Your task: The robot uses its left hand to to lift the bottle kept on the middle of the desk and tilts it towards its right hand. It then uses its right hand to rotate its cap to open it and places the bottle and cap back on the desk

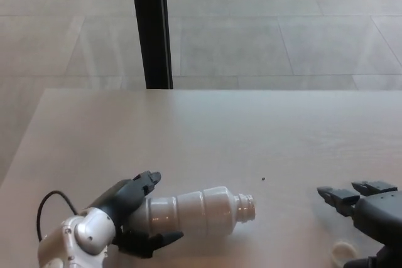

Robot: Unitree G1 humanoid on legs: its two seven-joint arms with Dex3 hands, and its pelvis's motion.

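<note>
Your left hand [135, 214] is open around the fat end of the bottle [201, 213]. The thumb and the fingers are on either side of it, but the hand is not closed on the bottle and does not hold it. The bottle lies on its side, with its mouth pointing to the right of the left hand. I cannot tell if the bottle rests on the desk [188, 136] or is just above it.

The mouth is open. The cap [343, 252] is already off, and it sits on the desk far to the right of the bottle, just beside your right hand [367, 208].

Here is what could go wrong. The bottle is round and smooth, so if you take your left hand away while it lies flat, it could roll away across the desk. If anything is inside, it could spill out of the open mouth. I think you should stand it up before you take that hand away.

Your right hand, well to the right of the bottle, is open. Its fingers are spread apart and it holds nothing. If it drops down, it could knock the cap off the near edge.
</note>
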